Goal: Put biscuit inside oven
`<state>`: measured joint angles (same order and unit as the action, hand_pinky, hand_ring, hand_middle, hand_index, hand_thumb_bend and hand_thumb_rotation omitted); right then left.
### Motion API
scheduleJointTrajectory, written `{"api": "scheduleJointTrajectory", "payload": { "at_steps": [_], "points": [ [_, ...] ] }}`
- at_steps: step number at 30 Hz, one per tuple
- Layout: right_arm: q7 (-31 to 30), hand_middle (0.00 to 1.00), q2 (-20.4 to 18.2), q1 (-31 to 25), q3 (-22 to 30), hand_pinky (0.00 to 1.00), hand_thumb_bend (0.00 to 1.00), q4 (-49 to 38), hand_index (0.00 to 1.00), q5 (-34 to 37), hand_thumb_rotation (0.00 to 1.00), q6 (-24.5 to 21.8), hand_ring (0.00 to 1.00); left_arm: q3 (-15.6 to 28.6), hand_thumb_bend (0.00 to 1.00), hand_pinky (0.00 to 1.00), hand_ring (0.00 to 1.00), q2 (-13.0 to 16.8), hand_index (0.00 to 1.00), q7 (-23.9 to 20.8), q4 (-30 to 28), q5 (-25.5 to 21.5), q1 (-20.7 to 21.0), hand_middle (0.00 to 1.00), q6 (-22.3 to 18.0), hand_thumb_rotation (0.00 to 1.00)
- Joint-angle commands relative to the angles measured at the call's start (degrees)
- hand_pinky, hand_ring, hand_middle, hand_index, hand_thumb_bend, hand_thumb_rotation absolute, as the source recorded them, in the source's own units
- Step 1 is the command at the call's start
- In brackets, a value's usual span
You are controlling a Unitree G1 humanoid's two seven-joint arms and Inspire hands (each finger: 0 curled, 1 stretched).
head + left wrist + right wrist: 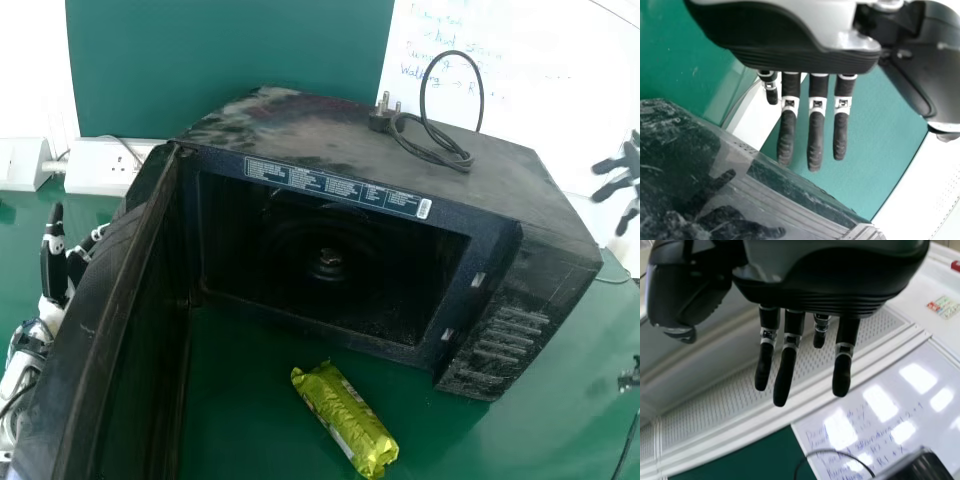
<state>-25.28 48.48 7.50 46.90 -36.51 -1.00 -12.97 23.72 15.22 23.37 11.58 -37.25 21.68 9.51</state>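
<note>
A yellow-green biscuit packet [345, 418] lies on the table in front of the black oven [515, 240], whose door [95, 330] stands wide open at the left; its cavity holds no packet. My left hand [54, 262] is at the left edge, on the outer side of the door, fingers straight. In the left wrist view, the left hand [815, 135] has its fingers extended beside the dark glossy door [715, 175]. At the right edge of the head view is my right hand [625, 172], right of the oven, and in the right wrist view the right hand [786, 372] has straight fingers holding nothing.
A black cable with a plug [440, 150] lies on top of the oven. White socket boxes [105, 165] stand behind at the left. The green table [560, 420] extends to the oven's right, and a whiteboard [530, 60] with writing is behind.
</note>
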Motion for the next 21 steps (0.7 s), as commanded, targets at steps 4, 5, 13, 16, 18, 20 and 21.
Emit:
{"api": "scheduleJointTrajectory", "payload": {
  "at_steps": [4,5,13,16,18,20,21],
  "points": [
    [-8.52,0.48,4.55,-3.61,2.48,0.32,0.56,0.52,0.53,3.88,0.17,2.42,0.40,0.42,0.79,0.25,0.33,-0.28,0.55,-0.36,-0.19,-0.12,-0.04,0.41,0.13,0.26],
    [-10.48,0.50,5.53,-4.36,2.96,0.35,0.65,0.64,0.60,4.52,0.22,2.33,0.42,0.42,0.78,0.25,0.33,-0.22,0.55,-0.13,-0.09,-0.19,-0.02,0.42,0.12,0.26],
    [-18.99,0.54,8.06,-6.45,4.50,0.40,0.84,1.04,0.74,12.18,0.30,-1.70,0.47,0.46,0.78,0.25,0.33,-0.21,0.55,0.32,0.19,-0.18,0.08,0.41,-0.18,0.26],
    [-20.34,0.54,8.46,-6.39,4.09,0.35,0.86,0.64,0.76,14.49,0.35,-3.01,0.43,0.49,0.79,0.25,0.33,-0.38,0.55,-0.27,-0.25,-0.19,-0.02,0.41,0.08,0.25],
    [-20.47,0.53,8.96,-6.76,3.63,0.33,0.87,-0.20,0.76,13.70,0.39,-2.72,0.42,0.50,0.79,0.25,0.33,-0.32,0.55,-0.16,-0.16,-0.26,0.02,0.41,0.17,0.25],
    [-20.36,0.54,9.15,-7.22,3.09,0.34,0.88,-0.84,0.76,12.22,0.46,-1.71,0.43,0.48,0.79,0.25,0.33,-0.28,0.55,-0.05,-0.04,-0.23,0.04,0.41,0.12,0.25],
    [-20.19,0.54,9.06,-7.34,2.74,0.34,0.88,-1.23,0.76,11.92,0.46,-1.79,0.44,0.45,0.79,0.25,0.33,-0.29,0.55,-0.05,-0.04,-0.13,0.03,0.41,-0.02,0.25]
  ]
}}
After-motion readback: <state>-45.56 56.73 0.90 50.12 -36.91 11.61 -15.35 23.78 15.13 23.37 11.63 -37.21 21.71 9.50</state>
